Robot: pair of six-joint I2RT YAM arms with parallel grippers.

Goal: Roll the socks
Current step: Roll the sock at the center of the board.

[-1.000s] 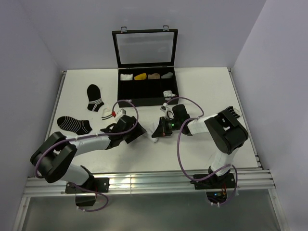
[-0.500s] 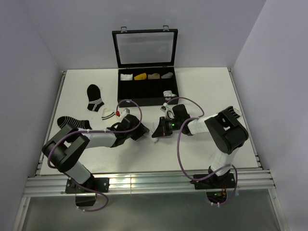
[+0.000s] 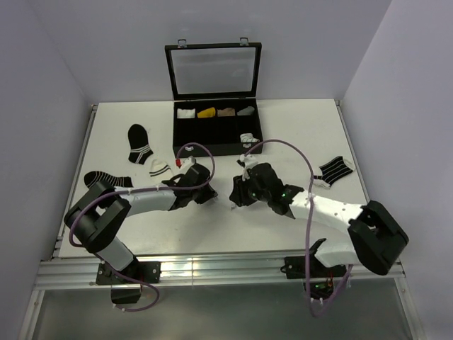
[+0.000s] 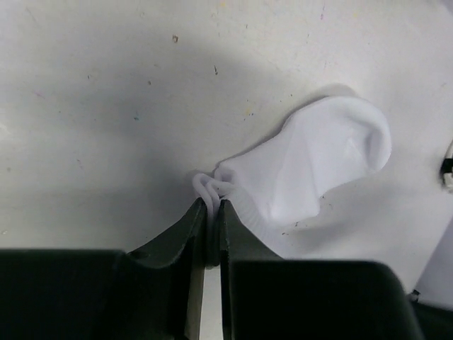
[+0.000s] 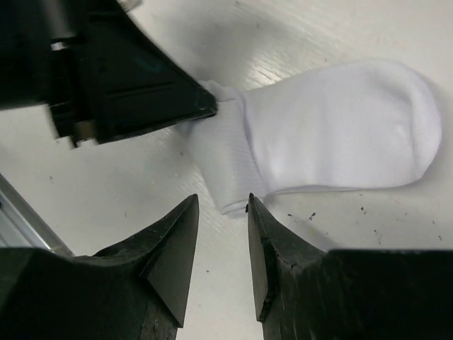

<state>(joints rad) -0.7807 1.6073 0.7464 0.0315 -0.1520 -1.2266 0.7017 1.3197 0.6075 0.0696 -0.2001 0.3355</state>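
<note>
Left gripper [image 4: 212, 207]: clamps the bunched cuff of the plain white sock [image 4: 311, 163], both fingers pressed tight on the fabric.
- Rest of that sock: lies flat on the white table [image 4: 106, 106], toe rounded and pointing away from the pinch.
- No dark band discernible on the cuff in either wrist view.

Right gripper [image 5: 221, 205]: hovers at the same cuff from the opposite side, fingers parted, nothing gripped.
- Lower corner of the cuff lines up with the gap between the fingertips.
- Cannot tell whether anything touches.

Top view:
- Both grippers meet nose to nose near the table's middle, just in front of the black case [image 3: 219, 150], lid upright.
- Held sock mostly hidden under them there.
- Lined sock [image 3: 334, 171]: flat on the table near the right edge, well apart from both grippers, white patches toward the near left side.

Elsewhere:
- Back row of the case holds white, yellow, tan and grey rolls.
- White-and-black bundle [image 3: 248, 137] in the front right compartment.
- Black striped socks [image 3: 139, 144] on the left side of the table.
- Cream sock [image 3: 159, 168] near the left arm's wrist.
</note>
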